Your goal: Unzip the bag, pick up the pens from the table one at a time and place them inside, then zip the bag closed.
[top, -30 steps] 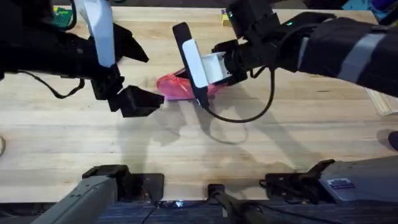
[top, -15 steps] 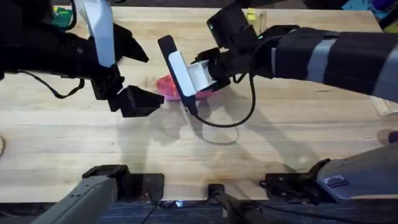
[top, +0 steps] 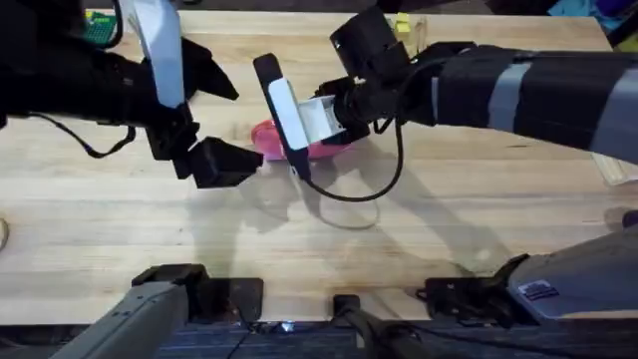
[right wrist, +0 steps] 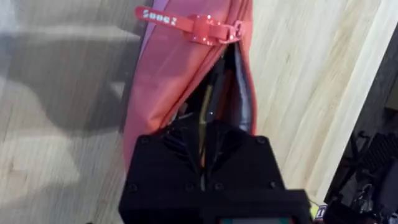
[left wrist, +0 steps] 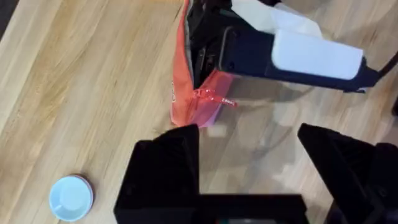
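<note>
The pink-coral bag [top: 267, 138] lies on the table [top: 419, 239] left of centre, its zipper open and its red pull tab [right wrist: 193, 26] lying at one end. My right gripper [top: 296, 160] reaches across from the right and its fingertips dip into the bag's opening [right wrist: 239, 93]. In the right wrist view the gripper [right wrist: 204, 127] is nearly shut, with a thin yellow-tan pen [right wrist: 204, 109] just beyond its fingertips, inside the bag [right wrist: 168, 68]. My left gripper [top: 224, 162] hovers open just left of the bag [left wrist: 185, 106], holding nothing [left wrist: 249, 134].
A small blue-and-white round cap [left wrist: 70, 198] sits on the table toward the left edge. Small green [top: 97, 25] and yellow [top: 402, 22] items lie at the far edge. The right arm's black cable [top: 349, 194] loops over the table by the bag.
The right gripper has swung left over the bag and dipped into its opening, mostly in the first half second. The left arm and bag have stayed put.
</note>
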Action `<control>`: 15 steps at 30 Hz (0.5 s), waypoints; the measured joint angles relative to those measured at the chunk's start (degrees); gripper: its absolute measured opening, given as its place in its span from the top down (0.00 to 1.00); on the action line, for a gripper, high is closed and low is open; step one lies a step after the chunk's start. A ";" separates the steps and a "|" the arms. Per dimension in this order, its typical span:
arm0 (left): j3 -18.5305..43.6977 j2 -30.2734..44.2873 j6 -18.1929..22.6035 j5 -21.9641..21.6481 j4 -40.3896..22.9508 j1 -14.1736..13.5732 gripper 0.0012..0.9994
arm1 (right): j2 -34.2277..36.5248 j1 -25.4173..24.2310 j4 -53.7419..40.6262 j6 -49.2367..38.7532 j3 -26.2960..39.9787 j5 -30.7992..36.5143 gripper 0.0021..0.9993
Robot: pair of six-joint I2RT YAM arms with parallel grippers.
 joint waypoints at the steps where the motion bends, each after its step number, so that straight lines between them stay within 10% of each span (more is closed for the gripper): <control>1: 0.00 0.00 0.00 -0.02 0.00 0.00 0.01 | 0.00 0.00 0.06 0.22 0.00 0.03 0.92; 8: 0.00 0.00 0.00 0.00 0.00 0.00 0.01 | -0.17 -0.24 1.83 0.65 0.69 0.49 0.07; 15: 0.00 0.00 0.00 -0.02 0.00 0.00 0.01 | -0.37 -0.33 1.36 0.82 1.01 0.47 0.00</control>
